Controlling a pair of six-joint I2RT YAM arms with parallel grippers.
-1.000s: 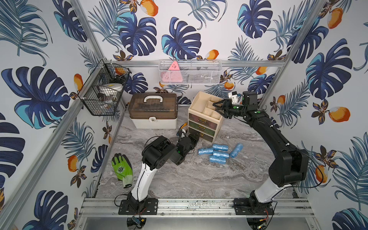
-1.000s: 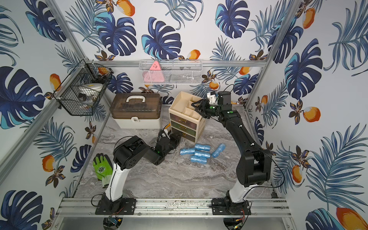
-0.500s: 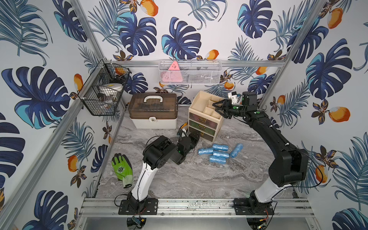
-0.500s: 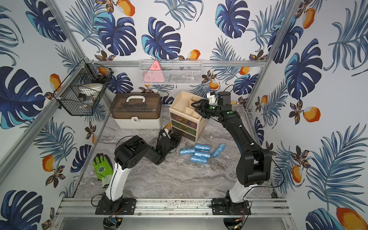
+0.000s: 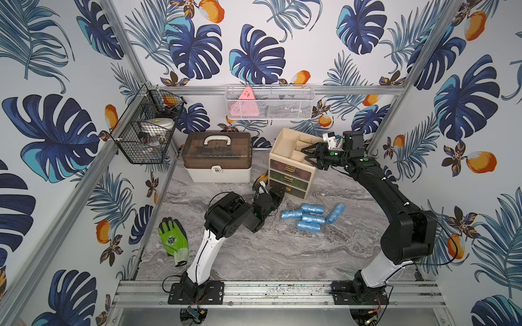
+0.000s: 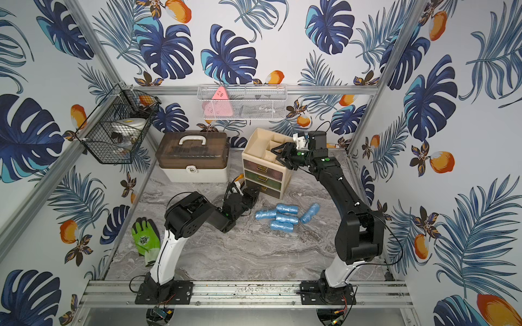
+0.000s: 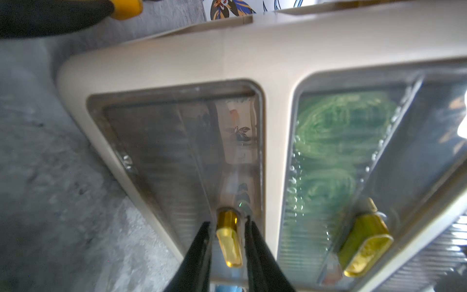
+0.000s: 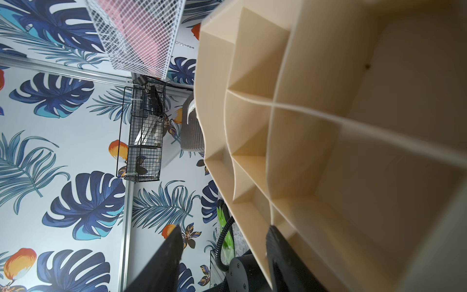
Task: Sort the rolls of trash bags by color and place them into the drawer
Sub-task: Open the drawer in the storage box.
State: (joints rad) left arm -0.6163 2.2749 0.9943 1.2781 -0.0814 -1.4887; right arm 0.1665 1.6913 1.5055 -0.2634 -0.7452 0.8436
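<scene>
A: What gets lost in the left wrist view?
B: The fingers of the left hand (image 7: pixel 228 226) run off the edge, either side of the gold handle (image 7: pixel 228 240). The green mass (image 7: pixel 338 141) behind the ribbed front of the middle drawer (image 7: pixel 303 242) is a blur; no single roll shows. The top drawer (image 7: pixel 434 255) is cut off.
A: And from above?
B: In both top views that hand's tips hide behind its own wrist. The wire basket (image 5: pixel 132 152) holds things too small to name.

Glove (image 5: pixel 173 240), carry case (image 5: pixel 217 158), wire basket (image 5: pixel 147 127)
</scene>
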